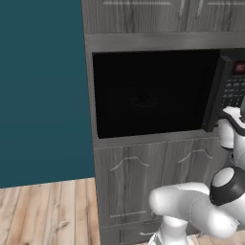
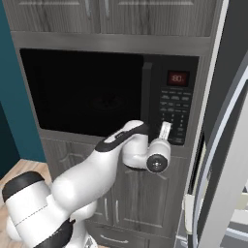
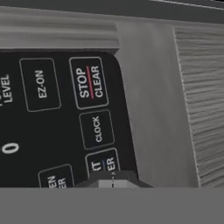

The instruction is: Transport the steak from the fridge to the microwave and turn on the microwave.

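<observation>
Landmark: microwave (image 2: 109, 92), door shut, handle (image 2: 147, 92) proud of the glass.
Keypad (image 2: 175, 114), right of handle: claw (image 2: 165, 130) shut, tip at its lower rows.
Right of microwave: fridge (image 2: 227, 160) door edge close, narrow gap.
Left of microwave: open floor (image 1: 43, 210).

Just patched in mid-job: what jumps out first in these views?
The black microwave, built in among grey wood-grain cabinets, door closed, red display lit. The shut gripper points at the lower keypad; in the hand view its tip sits beside the START button, below CLOCK.
</observation>
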